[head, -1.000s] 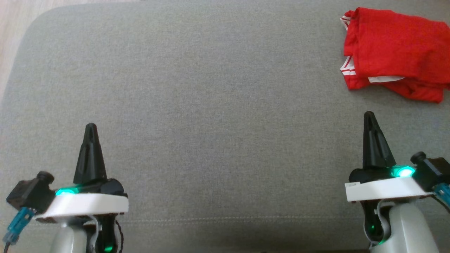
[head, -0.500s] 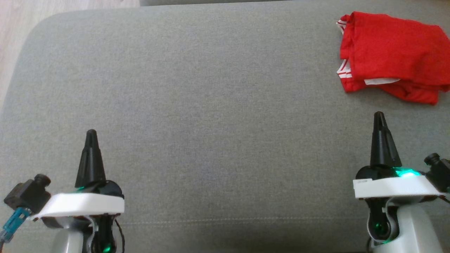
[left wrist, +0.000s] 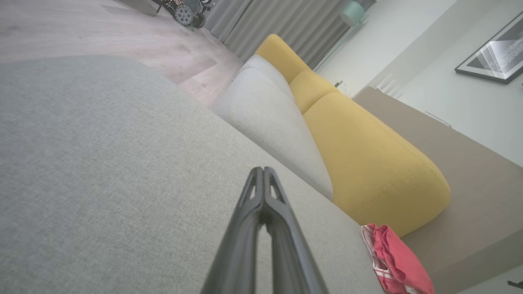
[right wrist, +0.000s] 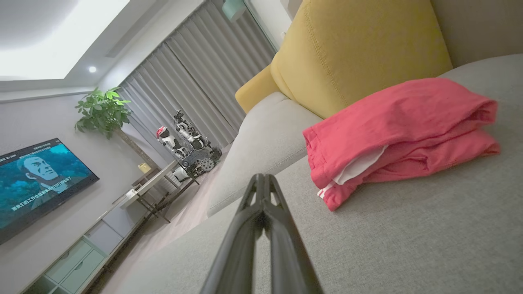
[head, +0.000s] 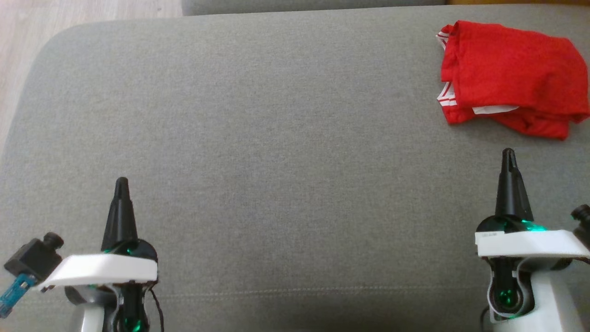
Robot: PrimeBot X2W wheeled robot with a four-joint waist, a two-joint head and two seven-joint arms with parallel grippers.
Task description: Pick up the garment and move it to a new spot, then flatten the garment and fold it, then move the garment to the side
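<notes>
The garment (head: 509, 76) is a red piece with white trim, folded into a thick bundle at the far right of the grey sofa seat (head: 276, 138). It also shows in the right wrist view (right wrist: 400, 134) and small in the left wrist view (left wrist: 394, 261). My right gripper (head: 508, 154) is shut and empty, hovering just in front of the garment without touching it. My left gripper (head: 121, 182) is shut and empty at the lower left, far from the garment.
Behind the seat stand a pale grey cushion (left wrist: 278, 126) and a yellow cushion (left wrist: 367, 155). The seat's left edge drops to a wooden floor (head: 18, 55). Across the room are a television (right wrist: 36, 179), a plant (right wrist: 104, 112) and a low table (right wrist: 151, 188).
The head view has tilted, so the whole picture has slid down and left. Both grippers have barely shifted position, fingers shut throughout. The garment lies as before.
</notes>
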